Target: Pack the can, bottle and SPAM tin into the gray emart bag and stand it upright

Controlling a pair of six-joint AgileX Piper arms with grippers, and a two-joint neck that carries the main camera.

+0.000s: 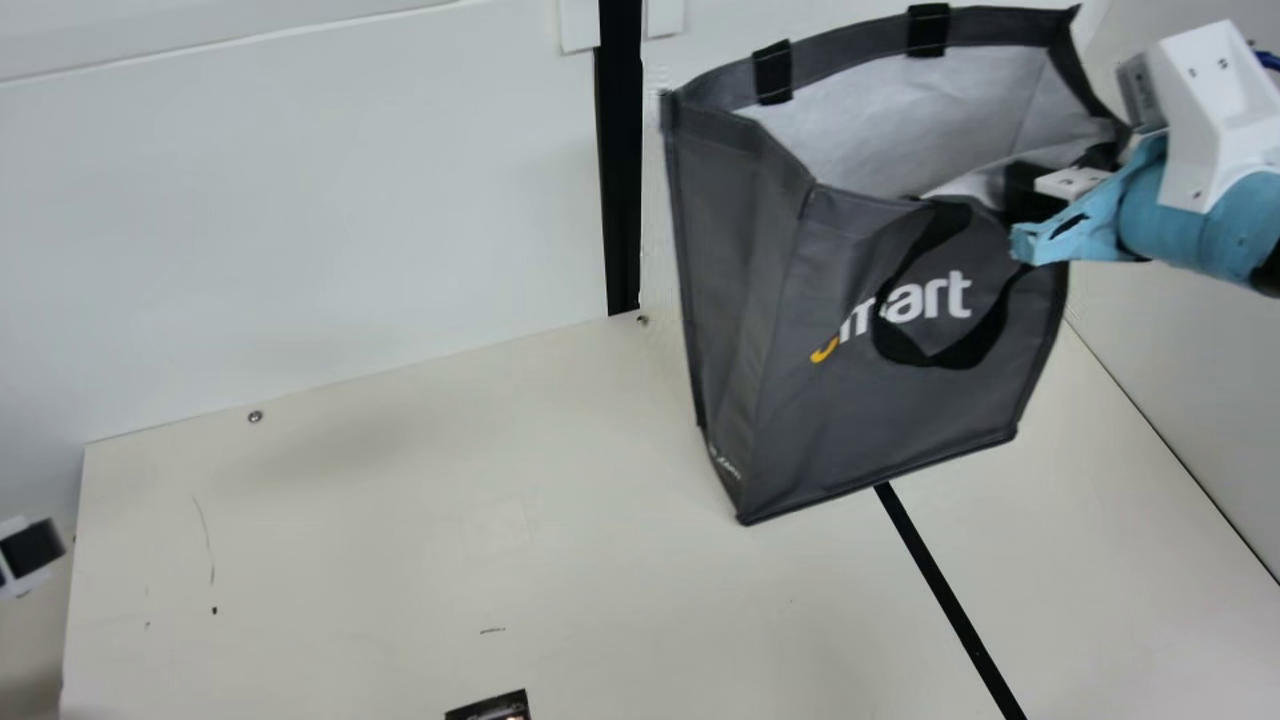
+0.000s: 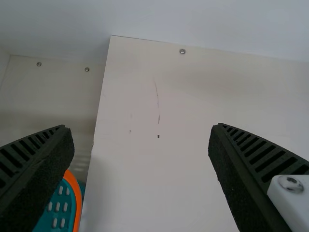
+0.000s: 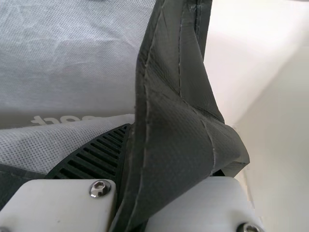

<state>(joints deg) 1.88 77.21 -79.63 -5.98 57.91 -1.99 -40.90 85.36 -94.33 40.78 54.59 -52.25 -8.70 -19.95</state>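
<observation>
The gray emart bag [image 1: 880, 340] is at the right of the main view, its mouth open upward and its pale lining showing, its body somewhat tilted. At the bag's right upper edge is my right gripper [image 1: 1035, 192]. In the right wrist view a fold of the bag [image 3: 176, 130] lies pinched between the fingers of the right gripper [image 3: 186, 145], which is shut on it. My left gripper [image 1: 30, 555] is partly in sight at the main view's left edge. From its own wrist, the left gripper [image 2: 142, 130] stands wide open with nothing between its fingers, over the table.
A small dark printed item [image 1: 492, 708] shows at the main view's bottom edge. White walls [image 1: 330, 200] stand behind and to the right of the cream table [image 1: 420, 520]. A teal and orange object [image 2: 63, 203] lies beyond the table's edge in the left wrist view.
</observation>
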